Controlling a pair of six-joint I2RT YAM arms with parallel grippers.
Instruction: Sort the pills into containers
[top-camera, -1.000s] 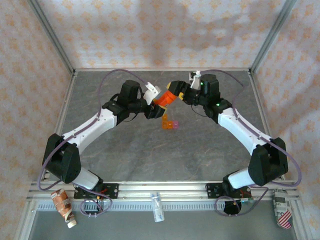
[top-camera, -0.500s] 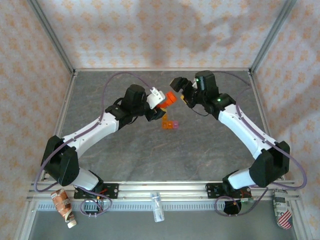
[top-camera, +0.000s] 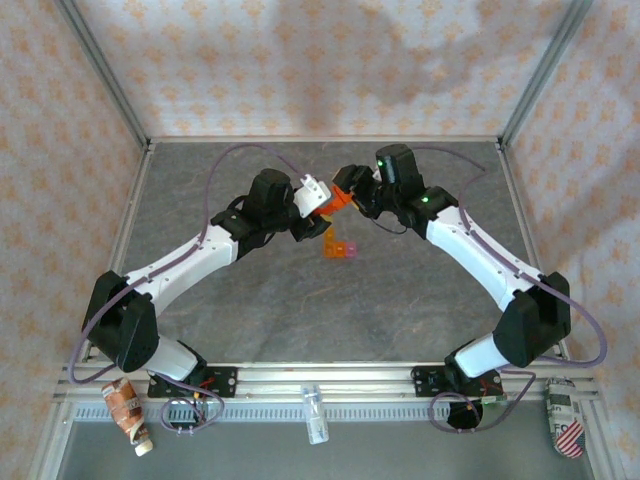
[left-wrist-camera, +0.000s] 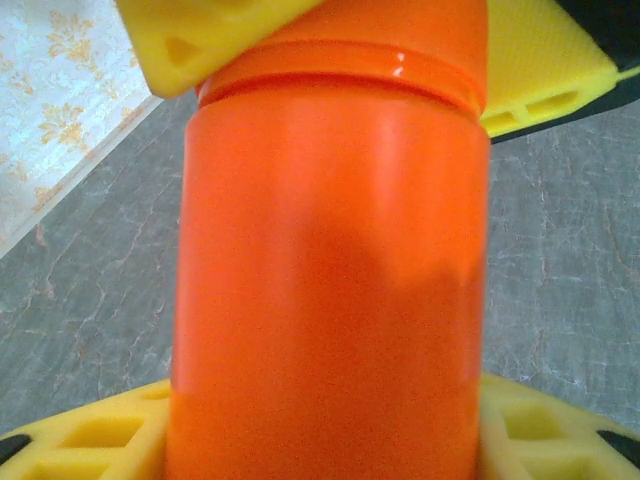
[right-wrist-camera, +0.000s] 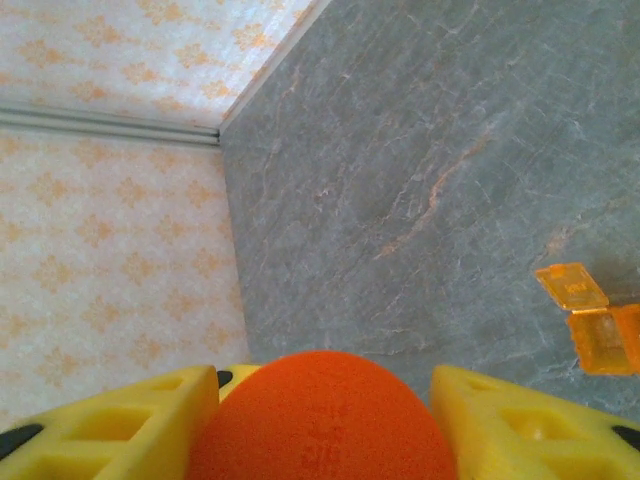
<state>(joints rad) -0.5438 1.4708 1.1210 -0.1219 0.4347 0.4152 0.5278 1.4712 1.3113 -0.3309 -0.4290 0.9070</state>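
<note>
Left gripper (left-wrist-camera: 320, 445) clamps the bottle (left-wrist-camera: 330, 280); right gripper (right-wrist-camera: 322, 385) clamps its cap (right-wrist-camera: 320, 435). The right wrist view shows the containers (right-wrist-camera: 600, 335) at 4 o'clock, orange lid open. The top view places them at the bottle's 6 o'clock.

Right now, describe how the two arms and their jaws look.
The left arm and right arm have white links and black joints. A thin purple cable loops along each. The right arm carries a green light. The jaws are yellow, with triangular cut-outs.
</note>
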